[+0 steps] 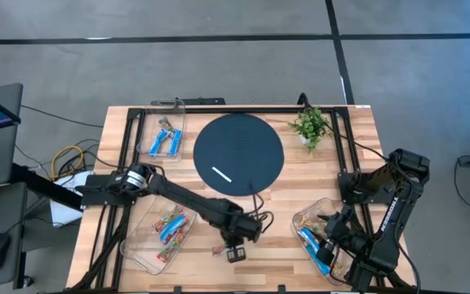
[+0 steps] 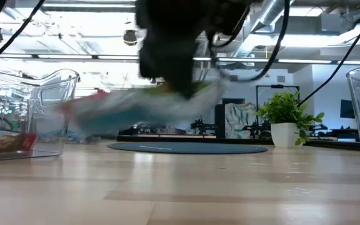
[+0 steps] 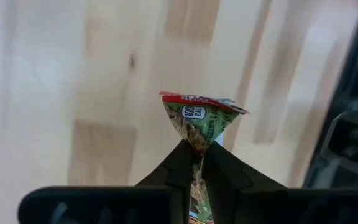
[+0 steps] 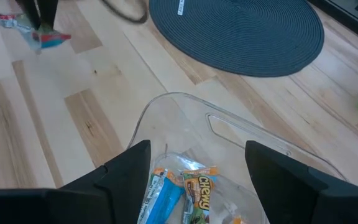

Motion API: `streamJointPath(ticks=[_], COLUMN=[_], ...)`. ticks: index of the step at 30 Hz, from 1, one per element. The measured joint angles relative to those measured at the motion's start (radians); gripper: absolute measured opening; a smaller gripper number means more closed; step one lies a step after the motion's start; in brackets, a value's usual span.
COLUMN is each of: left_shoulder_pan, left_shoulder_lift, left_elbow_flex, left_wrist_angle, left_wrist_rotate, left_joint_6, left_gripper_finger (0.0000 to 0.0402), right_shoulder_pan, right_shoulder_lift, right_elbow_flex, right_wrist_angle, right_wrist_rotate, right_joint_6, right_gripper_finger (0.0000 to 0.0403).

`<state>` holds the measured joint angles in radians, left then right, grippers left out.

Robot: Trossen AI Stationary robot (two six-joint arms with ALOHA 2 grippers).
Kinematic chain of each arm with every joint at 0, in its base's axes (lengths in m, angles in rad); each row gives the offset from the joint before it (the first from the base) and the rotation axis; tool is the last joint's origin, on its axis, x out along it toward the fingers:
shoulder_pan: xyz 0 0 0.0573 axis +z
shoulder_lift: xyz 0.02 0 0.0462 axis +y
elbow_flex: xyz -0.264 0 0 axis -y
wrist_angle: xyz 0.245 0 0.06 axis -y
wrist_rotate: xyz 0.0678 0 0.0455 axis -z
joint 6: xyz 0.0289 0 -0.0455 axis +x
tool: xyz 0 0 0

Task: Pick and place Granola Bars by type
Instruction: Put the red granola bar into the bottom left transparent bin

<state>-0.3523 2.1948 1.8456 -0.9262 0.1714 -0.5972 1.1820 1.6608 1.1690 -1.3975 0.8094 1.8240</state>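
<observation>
At the near edge of the bench (image 1: pixel 300 188), the left gripper (image 1: pixel 236 253) has its fingers (image 3: pixel 182 168) pinched together on a green and red granola bar (image 3: pixel 201 121), holding it clear of the wood between two clear trays. To the right, the right gripper (image 1: pixel 330 237) hovers with fingers spread over the tray (image 4: pixel 185 118) holding blue and tan bars (image 4: pixel 194 193). Farther back lie the dark round mat (image 1: pixel 239 153) and a small plant (image 1: pixel 310 126).
</observation>
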Motion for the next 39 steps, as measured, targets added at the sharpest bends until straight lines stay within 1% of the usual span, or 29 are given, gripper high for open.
streamJointPath(ticks=[2, 5, 8, 14, 15, 16, 20, 27, 31, 34, 39], left_shoulder_pan=[0.018, 0.039, 0.050, 0.053, 0.053, 0.052, 0.044, 0.028, 0.015, 0.000, -0.039], left_shoulder_lift=[0.000, 0.000, 0.000, 0.000, 0.000, -0.005, -0.063, -0.115, -0.154, -0.202, -0.305], left_elbow_flex=[0.051, 0.150, 0.256, 0.472, 0.502, 0.512, 0.492, 0.445, 0.338, 0.207, -0.024], left_wrist_angle=[-0.023, -0.131, -0.273, -0.618, -0.654, -0.653, -0.652, -0.643, -0.645, -0.646, -0.647], left_wrist_rotate=[-0.011, -0.059, -0.146, -0.320, -0.346, -0.367, -0.369, -0.397, -0.388, -0.354, -0.310], left_joint_6=[0.000, 0.007, 0.030, 0.037, 0.032, 0.031, 0.007, -0.035, -0.071, -0.116, -0.249], left_gripper_finger=[0.0022, 0.0021, 0.0021, 0.0021, 0.0021, 0.0021, 0.0021, 0.0020, 0.0020, 0.0020, 0.0020], right_shoulder_pan=[0.000, 0.000, 0.000, 0.000, 0.000, 0.000, 0.000, 0.000, 0.000, 0.000, 0.000], right_shoulder_lift=[0.000, 0.000, 0.000, 0.000, 0.000, 0.000, 0.000, 0.000, 0.000, 0.000, 0.000], right_elbow_flex=[0.000, 0.000, 0.000, 0.000, 0.000, 0.000, 0.000, 0.000, 0.000, 0.000, 0.000], right_wrist_angle=[0.000, 0.000, 0.001, 0.000, 0.000, -0.001, -0.007, -0.008, -0.008, -0.006, -0.009], right_wrist_rotate=[0.000, 0.000, 0.000, 0.000, 0.000, 0.000, 0.000, 0.000, 0.000, 0.000, 0.000], right_joint_6=[0.000, 0.000, 0.000, -0.001, -0.001, -0.001, -0.002, -0.019, -0.019, -0.019, -0.019], right_gripper_finger=[0.0253, 0.0253, 0.0253, 0.0253, 0.0253, 0.0253, 0.0253, 0.0253, 0.0253, 0.0253, 0.0253])
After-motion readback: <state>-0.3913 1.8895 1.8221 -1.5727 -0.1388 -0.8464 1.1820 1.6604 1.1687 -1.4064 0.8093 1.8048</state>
